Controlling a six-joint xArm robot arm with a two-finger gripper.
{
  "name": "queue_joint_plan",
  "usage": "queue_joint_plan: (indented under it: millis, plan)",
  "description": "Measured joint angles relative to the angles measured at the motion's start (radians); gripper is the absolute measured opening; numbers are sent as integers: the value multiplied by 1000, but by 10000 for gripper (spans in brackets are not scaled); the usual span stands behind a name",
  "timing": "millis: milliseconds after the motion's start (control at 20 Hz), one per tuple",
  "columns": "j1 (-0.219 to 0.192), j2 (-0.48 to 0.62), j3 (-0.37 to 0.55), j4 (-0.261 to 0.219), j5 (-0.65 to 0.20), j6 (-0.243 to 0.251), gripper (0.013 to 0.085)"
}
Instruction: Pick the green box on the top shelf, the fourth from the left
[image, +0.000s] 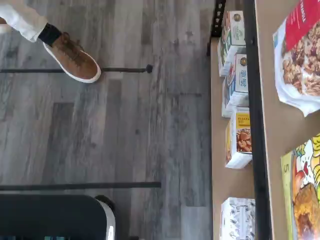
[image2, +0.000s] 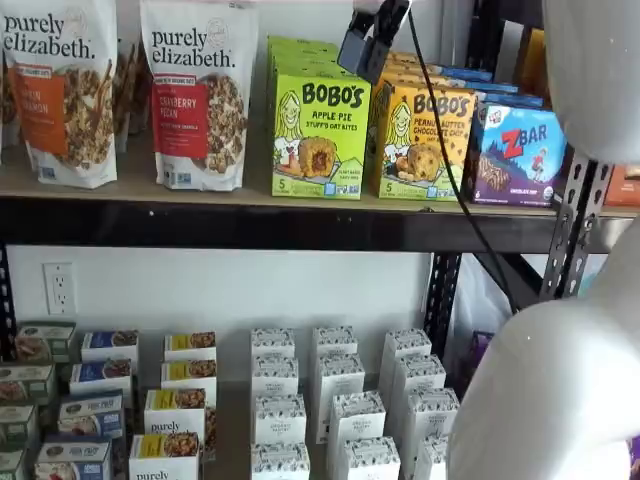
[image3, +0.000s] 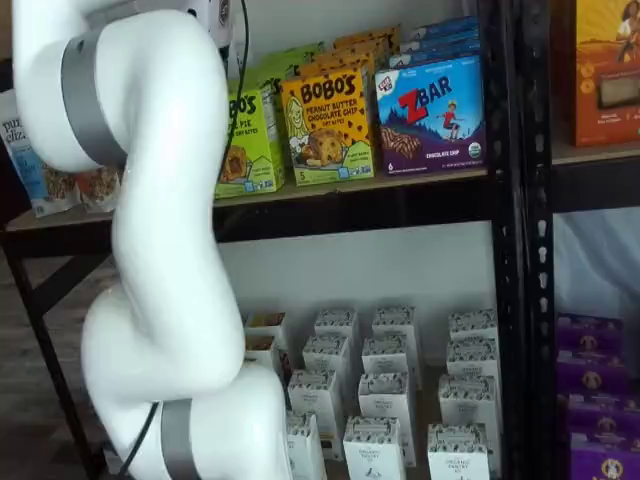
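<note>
The green box (image2: 318, 135), a lime Bobo's Apple Pie carton, stands upright at the front of the top shelf (image2: 120, 218), with more of its kind behind it. My gripper (image2: 373, 40) hangs from above, just right of the box's upper corner and in front of the row. Its black fingers stand open with nothing in them, and a cable trails down beside them. In a shelf view my white arm covers the left part of the green box (image3: 252, 130). The wrist view catches a corner of the green box (image: 300, 195) on the tan top shelf (image: 277, 135).
Beside the green box stand a yellow-orange Bobo's carton (image2: 425, 140), a blue ZBar box (image2: 518, 152) and two granola bags (image2: 198, 90). Small white cartons (image2: 330, 420) fill the lower shelf. Black uprights (image3: 520, 200) frame the bay. A person's shoe (image: 72, 57) rests on the floor.
</note>
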Motion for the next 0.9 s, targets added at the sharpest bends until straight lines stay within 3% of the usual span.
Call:
queue_joint_plan:
  millis: [150,400,650,900]
  plan:
    - [-6,17,-24,-33,14,-11,850]
    - [-31,28,-31,-26,11,-34,850]
    - [-36,4,11,-12,-58,-43,850]
    - [-15,-35,83,-16,-170,-36,850]
